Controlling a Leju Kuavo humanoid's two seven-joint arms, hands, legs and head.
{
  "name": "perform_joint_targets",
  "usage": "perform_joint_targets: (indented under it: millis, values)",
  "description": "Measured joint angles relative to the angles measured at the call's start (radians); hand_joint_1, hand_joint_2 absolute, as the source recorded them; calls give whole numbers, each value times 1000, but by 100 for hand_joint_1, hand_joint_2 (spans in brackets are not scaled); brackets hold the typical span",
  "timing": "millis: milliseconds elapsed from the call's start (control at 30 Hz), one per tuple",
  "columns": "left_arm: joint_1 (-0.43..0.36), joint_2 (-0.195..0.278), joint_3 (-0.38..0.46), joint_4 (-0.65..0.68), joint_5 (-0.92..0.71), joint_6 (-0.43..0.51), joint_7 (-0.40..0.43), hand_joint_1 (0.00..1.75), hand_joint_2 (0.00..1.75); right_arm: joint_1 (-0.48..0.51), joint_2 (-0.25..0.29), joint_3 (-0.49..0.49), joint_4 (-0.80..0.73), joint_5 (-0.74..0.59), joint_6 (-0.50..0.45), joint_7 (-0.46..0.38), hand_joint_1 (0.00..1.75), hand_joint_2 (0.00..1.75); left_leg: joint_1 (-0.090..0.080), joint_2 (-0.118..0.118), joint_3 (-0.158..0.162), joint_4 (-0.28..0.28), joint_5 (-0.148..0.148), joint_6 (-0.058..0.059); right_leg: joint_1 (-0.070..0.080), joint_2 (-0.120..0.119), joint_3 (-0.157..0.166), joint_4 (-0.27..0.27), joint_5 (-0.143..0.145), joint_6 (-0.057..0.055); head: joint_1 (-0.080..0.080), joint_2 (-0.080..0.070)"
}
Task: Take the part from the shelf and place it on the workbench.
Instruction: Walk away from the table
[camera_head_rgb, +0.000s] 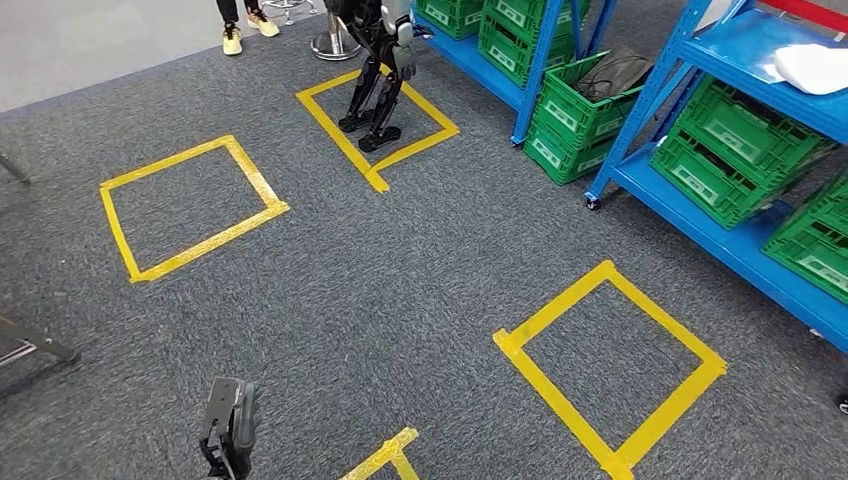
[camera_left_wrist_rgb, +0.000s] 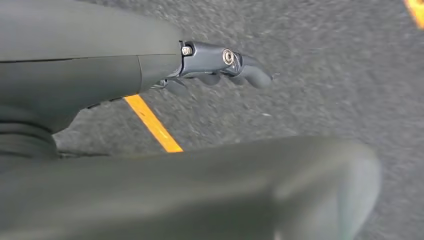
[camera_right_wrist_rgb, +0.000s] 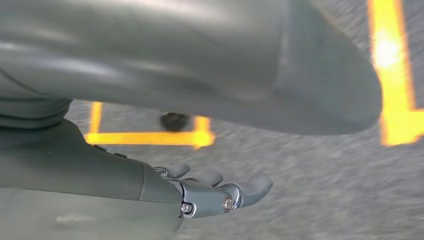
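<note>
A blue shelf (camera_head_rgb: 690, 205) runs along the right side in the head view, holding green crates (camera_head_rgb: 735, 150). A white object (camera_head_rgb: 815, 68) lies on its upper level at the far right. My left hand (camera_head_rgb: 228, 425) hangs low at the bottom left, far from the shelf. In the left wrist view my left hand (camera_left_wrist_rgb: 220, 65) holds nothing, its dark fingers stretched out over grey carpet. My right hand (camera_right_wrist_rgb: 220, 192) also hangs with its fingers extended and nothing in them, above the carpet and yellow tape.
Yellow tape squares (camera_head_rgb: 610, 370) (camera_head_rgb: 190, 205) mark the grey carpet. Another humanoid robot (camera_head_rgb: 380, 70) stands in a taped square at the top centre. A person's feet in yellow shoes (camera_head_rgb: 245, 30) show at the top. A dark stand leg (camera_head_rgb: 40, 350) lies at the left edge.
</note>
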Motion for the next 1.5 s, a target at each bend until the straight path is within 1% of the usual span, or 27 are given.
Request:
perform_joint_targets:
  millis: [33, 100, 167, 200, 233, 300, 367, 400, 467, 533, 633, 700, 733, 767, 833, 900, 967, 1000, 1067, 1133, 1200, 1233, 1267, 1300, 1367, 1400, 1500]
  values:
    - [-4, -4, -1, 23, 0, 0, 0, 0, 0, -5, 2, 1, 26, 1, -1, 2, 0, 0, 0, 14, 6, -5, 1, 6, 3, -35, -16, 31, -15, 3, 7, 0]
    - [-7, -8, -5, 66, 2, -2, 4, 0, 0, -20, 5, 2, 70, 5, -3, 8, 0, 0, -7, 45, 14, -9, -3, 16, 7, -112, -73, 150, -68, 4, 25, 0]
    - [-7, -11, -8, 104, 10, -13, 28, 0, 0, -30, 12, 10, 105, 26, -11, 42, 0, 0, -14, 77, 18, -9, -9, 21, 6, -137, -128, 258, -107, 5, 31, 0]
    - [-6, -13, -10, 124, 15, -20, 49, 0, 0, -31, 16, 18, 121, 46, -17, 79, 0, 0, -16, 92, 19, -9, -12, 22, 6, -141, -131, 268, -104, 4, 33, 0]
    - [-4, -16, -13, 142, 19, -25, 70, 0, 0, -31, 22, 29, 136, 70, -23, 127, 0, 0, -17, 105, 22, -9, -15, 21, 7, -144, -112, 238, -84, 2, 34, 0]
    - [5, -23, -20, 176, 17, -30, 99, 0, 0, -31, 34, 57, 162, 121, -28, 230, 0, 0, -18, 128, 31, -8, -22, 17, 13, -171, -33, 100, -33, -7, 40, 0]
    - [16, -30, -27, 205, 11, -36, 111, 0, 0, -35, 51, 89, 179, 158, -17, 305, 0, 0, -20, 150, 39, -8, -31, 7, 23, -201, 30, 3, -14, -19, 42, 0]
    - [20, -33, -32, 218, 9, -42, 118, 0, 0, -38, 60, 106, 187, 168, -6, 327, 0, 0, -20, 160, 43, -7, -34, 2, 28, -205, 40, -9, -18, -24, 41, 0]
    - [26, -42, -42, 238, 10, -58, 145, 0, 0, -40, 75, 134, 202, 180, 23, 352, 0, 0, -18, 175, 51, -9, -40, -10, 29, -185, 48, -13, -16, -33, 38, 0]
    - [29, -51, -48, 254, 15, -78, 187, 0, 0, -39, 89, 158, 214, 183, 54, 361, 0, 0, -15, 144, 46, 18, -64, -20, 24, -167, 62, -26, -14, -42, 32, 0]
    - [40, -57, -59, 284, 36, -103, 257, 0, 0, -46, 108, 189, 228, 177, 91, 349, 0, 0, -9, 64, -39, 197, -145, -27, 19, -137, 71, -33, -13, -53, 18, 0]
    - [56, -59, -64, 303, 63, -107, 297, 0, 0, -48, 119, 205, 235, 169, 106, 334, 0, 0, -8, 51, -89, 278, -158, -30, 19, -107, 71, -32, -14, -54, 10, 0]
    - [61, -59, -64, 310, 74, -107, 313, 0, 0, -48, 122, 212, 238, 167, 109, 330, 0, 0, -7, 48, -88, 263, -136, -30, 18, -92, 71, -30, -15, -53, 6, 0]
    - [65, -59, -64, 317, 84, -107, 326, 0, 0, -48, 126, 219, 241, 165, 110, 329, 0, 0, -5, 43, -69, 211, -100, -29, 16, -79, 72, -27, -17, -51, 1, 0]
    - [64, -59, -64, 327, 98, -111, 350, 0, 0, -48, 131, 233, 246, 166, 107, 332, 0, 0, -1, 8, -11, 74, -40, -27, 15, -60, 69, -17, -23, -41, -8, 0]
    - [61, -59, -65, 335, 107, -121, 370, 0, 0, -49, 133, 247, 251, 167, 97, 337, 0, 0, -1, -18, 23, 10, -28, -22, 14, -44, 61, -10, -26, -27, -10, 0]
    - [61, -59, -65, 341, 109, -127, 381, 0, 0, -49, 134, 258, 256, 164, 86, 339, 0, 0, -4, -6, 32, 8, -29, -10, 10, -28, 52, -11, -23, -14, -8, 0]
    - [61, -59, -66, 344, 112, -128, 384, 0, 0, -48, 134, 262, 258, 163, 82, 339, 0, 0, -4, 3, 34, 5, -26, -4, 10, -33, 47, -6, -25, -9, -6, 0]
    - [62, -58, -66, 348, 126, -131, 385, 0, 0, -49, 137, 269, 262, 161, 75, 343, 0, 0, -3, 20, 36, -1, -22, 7, 11, -79, 15, 55, -58, -3, 6, 0]
    - [63, -56, -66, 352, 145, -136, 382, 0, 0, -51, 141, 278, 263, 161, 69, 349, 0, 0, -7, 37, 36, -2, -24, 14, 11, -130, -47, 190, -120, -1, 21, 0]
    - [64, -55, -65, 357, 156, -140, 380, 0, 0, -52, 144, 286, 265, 161, 65, 353, 0, 0, -11, 54, 37, -2, -27, 17, 10, -140, -92, 283, -147, 0, 25, 0]
    - [64, -55, -65, 359, 158, -142, 380, 0, 0, -52, 144, 289, 265, 161, 64, 354, 0, 0, -12, 59, 38, -1, -28, 18, 11, -141, -88, 275, -133, -1, 25, 0]
    - [64, -55, -65, 361, 159, -143, 380, 0, 0, -51, 144, 291, 266, 161, 62, 355, 0, 0, -13, 63, 41, -1, -30, 17, 11, -141, -65, 227, -104, -3, 26, 0]
    - [63, -56, -65, 361, 159, -144, 380, 0, 0, -50, 144, 293, 267, 161, 61, 356, 0, 0, -13, 65, 43, -1, -31, 16, 12, -144, -27, 154, -70, -8, 29, 0]
    - [62, -57, -65, 362, 160, -144, 379, 0, 0, -52, 144, 296, 267, 161, 60, 356, 0, 0, -15, 69, 46, 0, -36, 9, 18, -152, 39, 31, -35, -18, 35, 0]
    - [62, -57, -65, 362, 160, -144, 378, 0, 0, -54, 144, 298, 268, 161, 60, 356, 0, 0, -17, 70, 46, 2, -38, 5, 21, -155, 56, 2, -31, -21, 35, 0]
    - [61, -57, -65, 365, 160, -144, 378, 0, 0, -56, 146, 306, 270, 161, 60, 356, 0, 0, -16, 72, 46, 6, -40, 6, 22, -152, 65, -6, -31, -16, 27, 0]
